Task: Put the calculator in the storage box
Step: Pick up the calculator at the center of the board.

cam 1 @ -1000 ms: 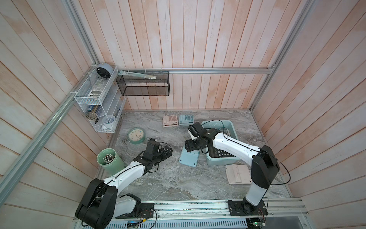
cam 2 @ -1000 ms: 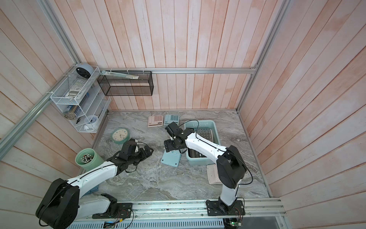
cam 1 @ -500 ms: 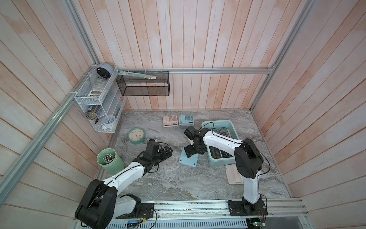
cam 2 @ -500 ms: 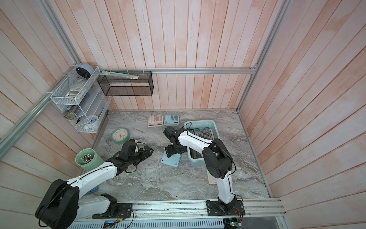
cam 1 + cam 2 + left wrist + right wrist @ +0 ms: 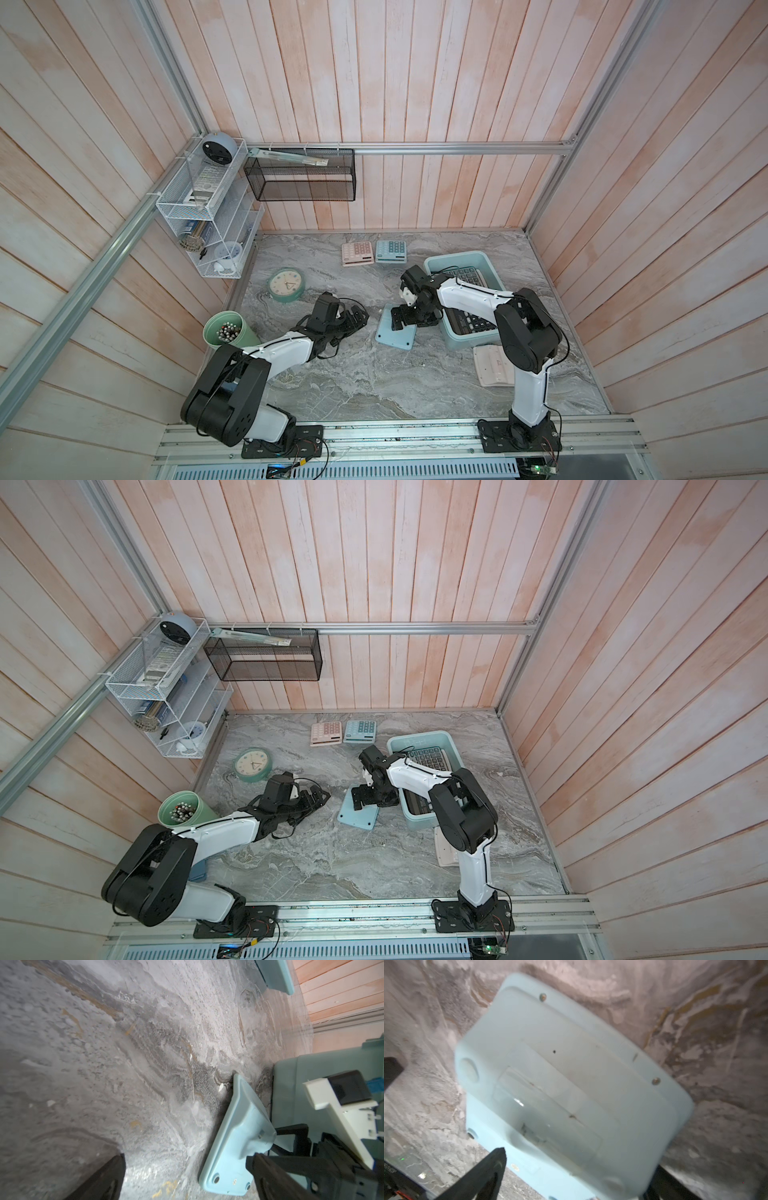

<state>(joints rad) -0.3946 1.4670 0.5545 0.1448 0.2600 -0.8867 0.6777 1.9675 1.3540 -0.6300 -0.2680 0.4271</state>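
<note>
I see blue calculator face down, at 8 o'clock just beside storage box, dark calculators inside box, right gripper wide above blue one, left gripper wide and empty, pens in green cup.

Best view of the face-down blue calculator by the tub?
Right wrist: the calculator fills the frame, back up, slightly blurred. Both top views: small, partly under the right gripper. Left wrist: oblique, edge-on.

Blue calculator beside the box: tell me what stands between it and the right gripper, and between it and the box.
Nothing visible separates the open right gripper from the calculator right beneath it. Toward the box, only the box's own wall stands in the way. Dark calculators already lie inside.
</note>
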